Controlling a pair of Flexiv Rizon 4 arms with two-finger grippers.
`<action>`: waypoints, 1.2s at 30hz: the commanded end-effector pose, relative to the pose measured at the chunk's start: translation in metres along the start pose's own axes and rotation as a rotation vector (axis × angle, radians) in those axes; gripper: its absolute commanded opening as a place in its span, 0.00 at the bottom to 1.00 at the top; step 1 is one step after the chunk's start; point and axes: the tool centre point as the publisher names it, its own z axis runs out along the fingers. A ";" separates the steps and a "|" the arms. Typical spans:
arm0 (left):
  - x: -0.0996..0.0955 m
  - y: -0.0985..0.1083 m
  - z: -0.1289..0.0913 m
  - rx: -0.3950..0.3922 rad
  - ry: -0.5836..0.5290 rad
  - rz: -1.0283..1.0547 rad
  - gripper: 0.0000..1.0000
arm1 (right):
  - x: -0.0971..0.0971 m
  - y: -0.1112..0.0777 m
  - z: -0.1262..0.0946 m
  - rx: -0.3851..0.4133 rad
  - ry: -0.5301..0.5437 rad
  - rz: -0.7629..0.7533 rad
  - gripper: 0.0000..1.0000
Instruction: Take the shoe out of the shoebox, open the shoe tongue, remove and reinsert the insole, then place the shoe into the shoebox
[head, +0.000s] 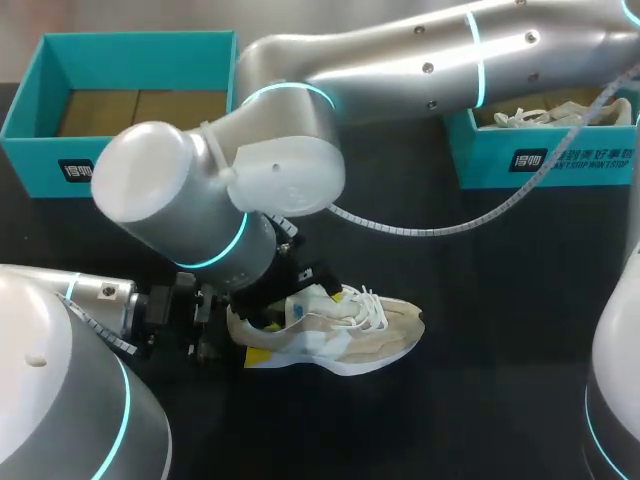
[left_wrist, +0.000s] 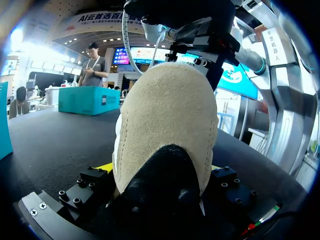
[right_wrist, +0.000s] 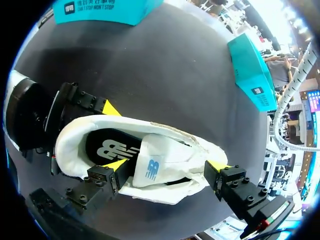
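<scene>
1. Right tool (right_wrist: 167, 167) stands over the shoe (head: 345, 325) with its fingers apart. One yellow tip is down in the opening just behind the tongue (right_wrist: 170, 155) and the other is outside, at the forefoot, so the tongue lies between them unclamped
2. Left tool (left_wrist: 160, 170) is clamped on the heel, a tip on either side, holding the shoe sole-down on the desk (head: 480, 260)
3. Step in hand, as I judge it, is opening the tongue. The shoe is out of the box (head: 30, 110), which sits well apart at the desk's back left, and the black insole (right_wrist: 107, 145) lies flat inside the shoe
4. Next move calls for the inner tip to press the tongue toward the toe while the heel is held, then a pinch on the insole's heel edge to lift it out
</scene>
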 end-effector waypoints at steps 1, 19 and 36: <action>0.000 0.003 0.001 0.001 -0.001 0.000 0.00 | 0.001 -0.006 0.004 -0.014 -0.026 0.756 1.00; 0.000 0.003 0.001 0.001 -0.001 0.000 0.00 | -0.021 -0.006 0.017 -0.012 0.015 0.894 1.00; 0.000 0.003 0.001 0.001 -0.001 0.000 0.00 | -0.030 -0.004 0.013 0.030 0.097 0.936 0.69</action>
